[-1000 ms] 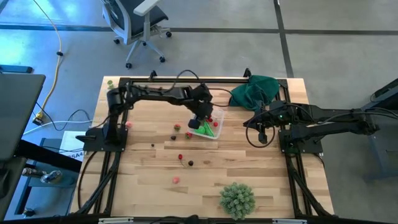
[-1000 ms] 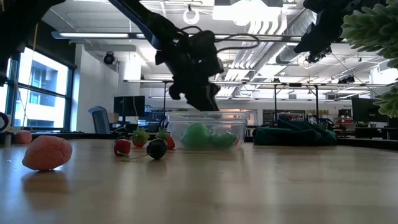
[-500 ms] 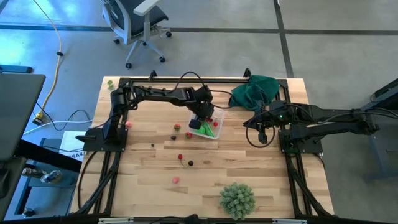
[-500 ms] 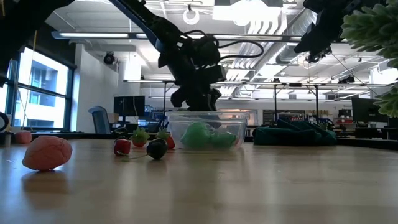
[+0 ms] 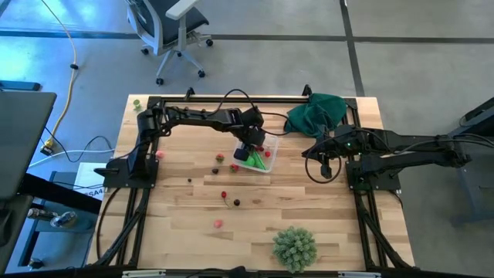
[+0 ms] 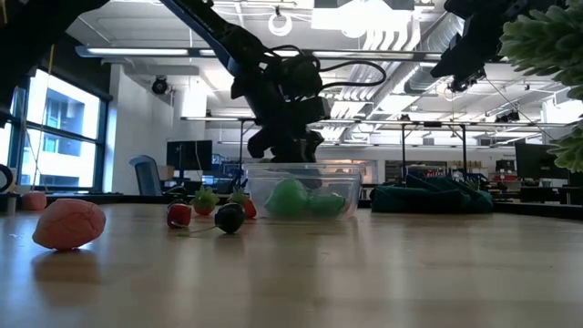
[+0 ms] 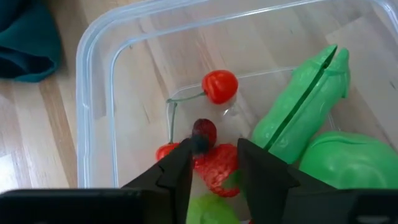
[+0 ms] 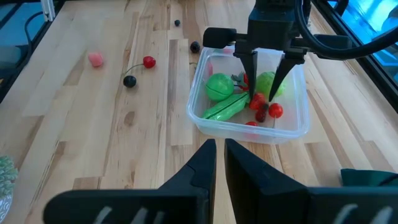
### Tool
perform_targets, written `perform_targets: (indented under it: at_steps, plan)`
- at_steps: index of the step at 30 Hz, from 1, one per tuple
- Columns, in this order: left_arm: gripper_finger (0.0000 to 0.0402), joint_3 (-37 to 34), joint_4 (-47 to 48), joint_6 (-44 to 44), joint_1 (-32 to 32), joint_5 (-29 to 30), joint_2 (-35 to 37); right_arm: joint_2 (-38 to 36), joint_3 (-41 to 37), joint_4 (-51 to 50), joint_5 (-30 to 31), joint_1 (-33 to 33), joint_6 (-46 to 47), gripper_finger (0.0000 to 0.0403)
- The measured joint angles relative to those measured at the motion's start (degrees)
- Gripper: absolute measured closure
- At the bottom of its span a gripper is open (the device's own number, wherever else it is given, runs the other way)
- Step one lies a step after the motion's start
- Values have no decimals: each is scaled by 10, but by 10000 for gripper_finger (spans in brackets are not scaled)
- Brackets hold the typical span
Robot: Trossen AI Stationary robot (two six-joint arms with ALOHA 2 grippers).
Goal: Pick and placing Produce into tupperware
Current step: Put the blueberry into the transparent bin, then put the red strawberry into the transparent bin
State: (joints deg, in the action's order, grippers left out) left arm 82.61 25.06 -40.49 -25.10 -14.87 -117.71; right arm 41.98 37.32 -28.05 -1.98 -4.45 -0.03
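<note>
The clear tupperware [image 5: 268,164] stands at the table's far middle; it shows in the right wrist view [image 8: 200,118] and the left wrist view [image 7: 93,59]. Inside lie green pieces [image 8: 219,86], a green pod [image 7: 305,99], a red cherry [image 7: 219,85], a strawberry [image 7: 217,165] and a dark berry [image 7: 204,130]. My left gripper [image 8: 263,93] points down into it, open, fingertips either side of the dark berry [image 8: 262,115]; whether one touches it, I cannot tell. More produce [image 5: 224,194] lies on the wood. My right gripper [image 5: 319,160] waits right of the tupperware, shut and empty.
A pale-green spiky ball [image 5: 294,247] sits near the front edge. A dark green cloth [image 5: 316,112] lies at the far right corner. Loose berries [image 5: 237,202], a pink piece [image 5: 218,223] and cherries [image 5: 220,159] dot the wood left of and in front of the tupperware.
My left gripper has stayed over the tupperware, has come down to its rim and has turned from slanting to pointing straight down. In the last half second it has kept still.
</note>
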Motion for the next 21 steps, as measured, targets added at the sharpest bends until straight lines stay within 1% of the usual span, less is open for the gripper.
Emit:
perform_targets:
  at_steps: [5, 11, 16, 21]
  plan:
    - [259, 0, 0, 0, 0, 0, 0, 0, 0, 0, 0, 0, 0, 379]
    - [258, 0, 21, 2, 0, -12, 12, 0, 0, 0, 0, 0, 0, 379]
    - [272, 0, 75, -1, 0, -19, 59, 0, 0, 0, 0, 0, 0, 379]
    - [286, 0, 159, -23, 0, -19, 123, 0, 0, 0, 0, 0, 0, 379]
